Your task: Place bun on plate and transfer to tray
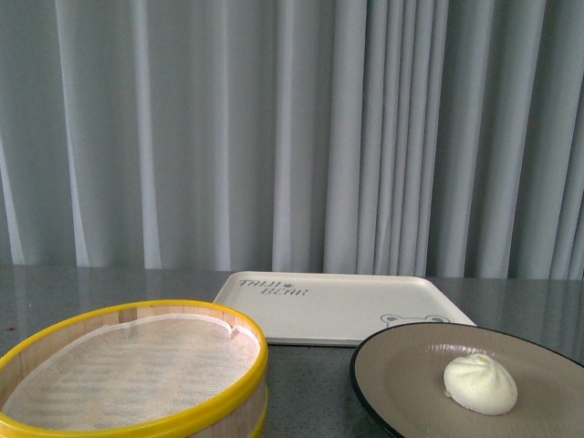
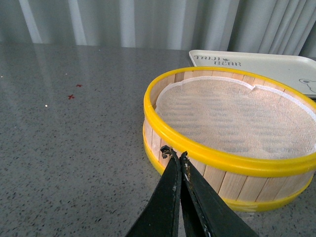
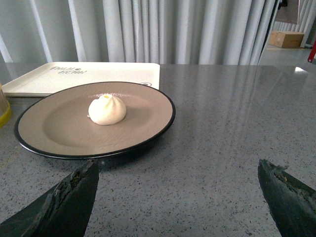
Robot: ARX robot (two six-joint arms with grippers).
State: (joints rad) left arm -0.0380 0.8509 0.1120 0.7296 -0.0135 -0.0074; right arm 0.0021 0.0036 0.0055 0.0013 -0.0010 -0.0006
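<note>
Left gripper (image 2: 176,154): clenched empty, fingertips (image 2: 171,165) beside the steamer basket (image 2: 202,170). Right gripper (image 3: 177,168): spread wide, bun (image 3: 107,109) on plate (image 3: 54,129) just ahead of fingers (image 3: 69,197), tray (image 3: 39,80) beyond.

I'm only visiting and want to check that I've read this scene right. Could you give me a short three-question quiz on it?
1. True or false: the bun lies on the plate.
2. The left gripper is shut near the steamer basket. The right gripper is: A. open and empty; B. shut on the bun; C. shut on the plate.
3. Fill in: the plate stands on the ____, not yet on the tray.
Key: 1 true; 2 A; 3 table.
</note>
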